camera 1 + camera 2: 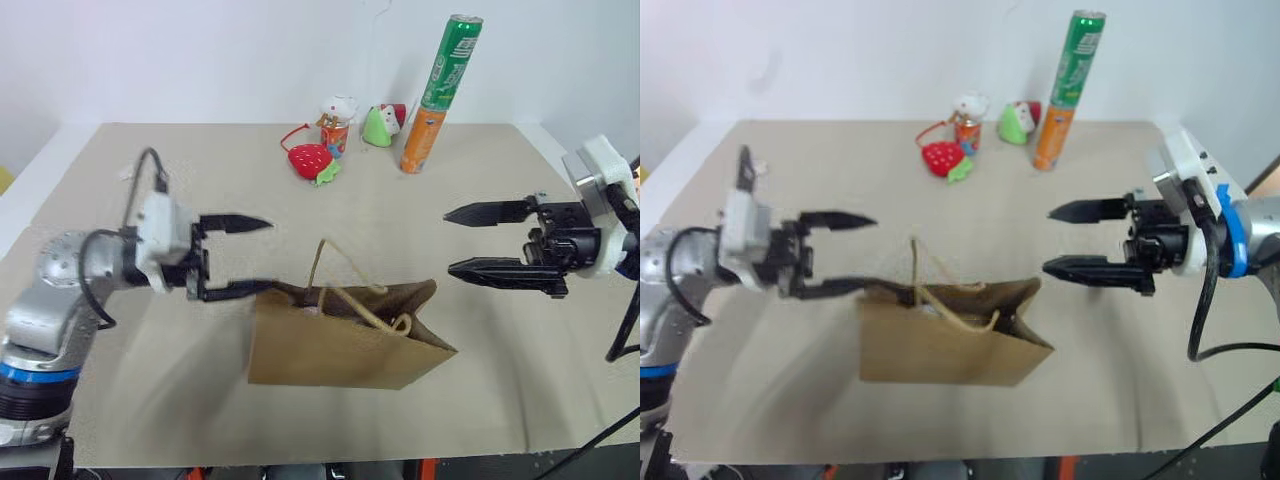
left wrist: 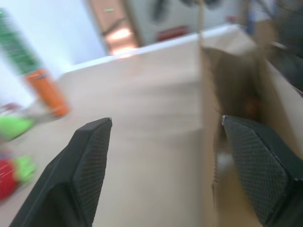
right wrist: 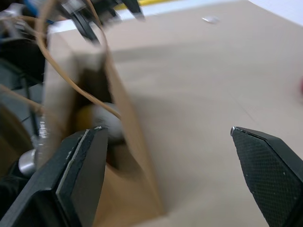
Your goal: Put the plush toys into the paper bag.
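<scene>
This looked like a robot test room or lab, not anyone's home. A plain beige worktop (image 1: 480, 180) filled the middle of the frame, backed by a bare white wall (image 1: 200, 50) across the top. Along the far edge, upper centre, sat staged props: a tall green-and-orange can (image 1: 440, 90), a red strawberry plush (image 1: 312, 160), a small green plush (image 1: 380, 125) and a little figure on a cup (image 1: 337, 122). Black cables (image 1: 625, 340) trailed down at the right edge. The left wrist view caught an orange door (image 2: 118, 28), blurred, beyond the worktop.
</scene>
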You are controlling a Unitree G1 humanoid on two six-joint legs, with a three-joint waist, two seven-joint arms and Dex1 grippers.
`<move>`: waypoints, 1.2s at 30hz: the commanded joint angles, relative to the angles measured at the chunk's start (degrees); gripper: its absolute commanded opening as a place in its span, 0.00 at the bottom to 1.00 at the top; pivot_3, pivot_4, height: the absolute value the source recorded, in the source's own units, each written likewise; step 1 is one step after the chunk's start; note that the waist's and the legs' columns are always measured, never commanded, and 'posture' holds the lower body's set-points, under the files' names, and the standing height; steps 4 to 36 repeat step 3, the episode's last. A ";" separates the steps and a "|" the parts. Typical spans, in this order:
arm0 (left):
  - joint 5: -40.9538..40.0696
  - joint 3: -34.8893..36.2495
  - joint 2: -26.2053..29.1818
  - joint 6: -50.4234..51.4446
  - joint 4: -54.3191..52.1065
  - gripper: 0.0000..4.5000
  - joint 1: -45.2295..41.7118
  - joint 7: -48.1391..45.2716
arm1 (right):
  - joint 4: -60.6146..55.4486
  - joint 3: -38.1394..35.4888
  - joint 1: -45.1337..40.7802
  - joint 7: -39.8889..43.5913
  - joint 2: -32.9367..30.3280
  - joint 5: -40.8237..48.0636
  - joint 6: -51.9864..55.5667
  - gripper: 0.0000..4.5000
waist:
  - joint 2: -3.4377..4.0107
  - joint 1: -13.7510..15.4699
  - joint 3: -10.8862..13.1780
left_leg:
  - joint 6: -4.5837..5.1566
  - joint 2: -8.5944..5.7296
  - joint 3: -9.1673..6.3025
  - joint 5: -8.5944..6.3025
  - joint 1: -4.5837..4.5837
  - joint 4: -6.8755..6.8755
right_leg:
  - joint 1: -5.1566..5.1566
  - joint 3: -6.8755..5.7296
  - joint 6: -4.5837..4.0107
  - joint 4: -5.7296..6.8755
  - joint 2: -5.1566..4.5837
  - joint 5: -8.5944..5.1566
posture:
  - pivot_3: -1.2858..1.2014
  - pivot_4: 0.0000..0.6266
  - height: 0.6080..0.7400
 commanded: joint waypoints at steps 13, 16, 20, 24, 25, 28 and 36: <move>11.95 -3.43 -4.42 -8.04 8.90 0.86 1.47 8.54 | 6.06 1.40 1.05 -2.41 6.14 -7.10 -12.34 1.00 | 0.00 0.00 0.00 | 0.01 0.00 0.01 0.02 -0.01 0.00 | -0.01 0.01 0.00 0.01 0.01 0.00 | 0.52 0.24 1.00; 11.95 -3.43 -4.42 -8.04 8.90 0.86 1.47 8.54 | 6.06 1.40 1.05 -2.41 6.14 -7.10 -12.34 1.00 | 0.00 0.00 0.00 | 0.01 0.00 0.01 0.02 -0.01 0.00 | -0.01 0.01 0.00 0.01 0.01 0.00 | 0.52 0.24 1.00; 11.95 -3.43 -4.42 -8.04 8.90 0.86 1.47 8.54 | 6.06 1.40 1.05 -2.41 6.14 -7.10 -12.34 1.00 | 0.00 0.00 0.00 | 0.01 0.00 0.01 0.02 -0.01 0.00 | -0.01 0.01 0.00 0.01 0.01 0.00 | 0.52 0.24 1.00; 11.95 -3.43 -4.42 -8.04 8.90 0.86 1.47 8.54 | 6.06 1.40 1.05 -2.41 6.14 -7.10 -12.34 1.00 | 0.00 0.00 0.00 | 0.01 0.00 0.01 0.02 -0.01 0.00 | -0.01 0.01 0.00 0.01 0.01 0.00 | 0.52 0.24 1.00; 11.95 -3.43 -4.42 -8.04 8.90 0.86 1.47 8.54 | 6.06 1.40 1.05 -2.41 6.14 -7.10 -12.34 1.00 | 0.00 0.00 0.00 | 0.01 0.00 0.01 0.02 -0.01 0.00 | -0.01 0.01 0.00 0.01 0.01 0.00 | 0.52 0.24 1.00; 11.95 -3.43 -4.42 -8.04 8.90 0.86 1.47 8.54 | 6.06 1.40 1.05 -2.41 6.14 -7.10 -12.34 1.00 | 0.00 0.00 0.00 | 0.01 0.00 0.01 0.02 -0.01 0.00 | -0.01 0.01 0.00 0.01 0.01 0.00 | 0.52 0.24 1.00; 11.95 -3.43 -4.42 -8.04 8.90 0.86 1.47 8.54 | 6.06 1.40 1.05 -2.41 6.14 -7.10 -12.34 1.00 | 0.00 0.00 0.00 | 0.01 0.00 0.01 0.02 -0.01 0.00 | -0.01 0.01 0.00 0.01 0.01 0.00 | 0.52 0.24 1.00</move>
